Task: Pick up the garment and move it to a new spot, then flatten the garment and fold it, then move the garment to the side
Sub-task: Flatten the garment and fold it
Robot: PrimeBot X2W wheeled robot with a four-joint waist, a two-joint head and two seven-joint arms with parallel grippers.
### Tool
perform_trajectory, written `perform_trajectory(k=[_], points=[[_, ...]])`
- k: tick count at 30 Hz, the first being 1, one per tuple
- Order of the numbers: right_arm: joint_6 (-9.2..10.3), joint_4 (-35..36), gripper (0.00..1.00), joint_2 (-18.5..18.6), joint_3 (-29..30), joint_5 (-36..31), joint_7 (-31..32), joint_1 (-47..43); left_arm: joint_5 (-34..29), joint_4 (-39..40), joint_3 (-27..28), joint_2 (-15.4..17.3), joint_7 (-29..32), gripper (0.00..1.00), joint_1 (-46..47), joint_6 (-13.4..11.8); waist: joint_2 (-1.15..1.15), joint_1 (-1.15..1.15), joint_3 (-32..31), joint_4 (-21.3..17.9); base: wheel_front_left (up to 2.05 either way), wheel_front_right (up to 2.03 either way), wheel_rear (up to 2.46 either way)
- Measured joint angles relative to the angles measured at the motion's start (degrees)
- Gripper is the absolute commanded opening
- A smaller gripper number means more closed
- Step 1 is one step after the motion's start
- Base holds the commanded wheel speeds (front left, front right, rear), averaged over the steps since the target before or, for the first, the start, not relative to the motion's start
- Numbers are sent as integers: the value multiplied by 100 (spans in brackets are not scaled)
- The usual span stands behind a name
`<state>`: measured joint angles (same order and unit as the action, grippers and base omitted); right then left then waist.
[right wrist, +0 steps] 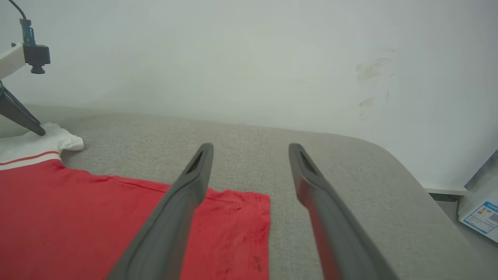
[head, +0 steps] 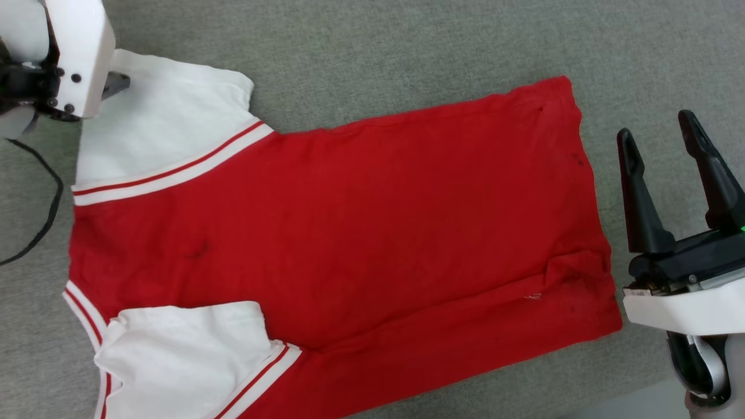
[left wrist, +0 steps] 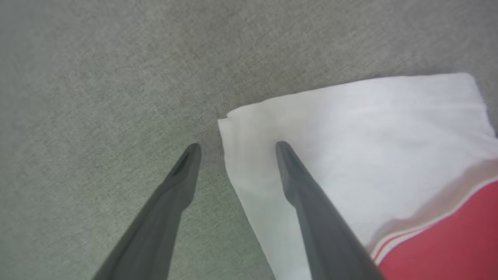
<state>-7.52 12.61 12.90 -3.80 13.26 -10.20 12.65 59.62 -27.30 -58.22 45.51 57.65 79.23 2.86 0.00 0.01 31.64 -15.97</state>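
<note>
The garment [head: 349, 233] lies spread on the padded surface [head: 407, 46], collar end to my left, hem to my right. Its far sleeve [head: 169, 128] lies at the far left. My left gripper [left wrist: 237, 148] straddles that sleeve's outer corner: one finger over the sleeve, the other over bare surface beside it. My right gripper [head: 656, 128] is near the hem, on its right side, apart from it. A wall [right wrist: 249, 58] stands behind the surface.

One garment [head: 349, 233]; two tools, left tool [left wrist: 235, 147] and right tool [head: 655, 123]; one cable [head: 60, 189].
</note>
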Motion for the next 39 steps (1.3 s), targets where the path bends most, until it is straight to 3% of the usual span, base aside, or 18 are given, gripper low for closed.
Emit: perform_trajectory(k=[8,9,10,16,21,28,32,39], points=[[0,-385,100,101,80,213,2,183,2,-23,-125,13,100,100,-44,37,0,-1,121,-89,0,0,0],[0,-415,100,146,109,240,65,225,7,-38,-124,-9,89,32,-57,45,0,-1,107,-85,0,0,0],[0,-426,100,181,160,243,73,256,18,-58,-122,-25,68,0,-69,46,0,-1,89,-76,0,0,0],[0,-311,100,546,434,243,269,600,63,-66,-147,-182,-227,0,-237,179,0,0,-180,17,0,0,0],[1,-138,100,1162,435,296,990,1057,64,138,-168,-226,-500,0,-264,321,0,-1,-501,181,0,0,0],[0,-472,100,2392,-342,1066,3327,1870,9,737,-354,-250,-765,0,-400,408,0,-1,-781,587,0,0,0],[0,-814,100,2999,-927,1896,4857,2274,-9,1104,-435,-286,-912,0,-450,424,0,-1,-826,839,0,0,0],[1,-1444,100,3549,-1550,2980,6765,2897,-59,1514,-434,-411,-1151,0,-363,446,0,-1,-648,1191,0,0,0]])
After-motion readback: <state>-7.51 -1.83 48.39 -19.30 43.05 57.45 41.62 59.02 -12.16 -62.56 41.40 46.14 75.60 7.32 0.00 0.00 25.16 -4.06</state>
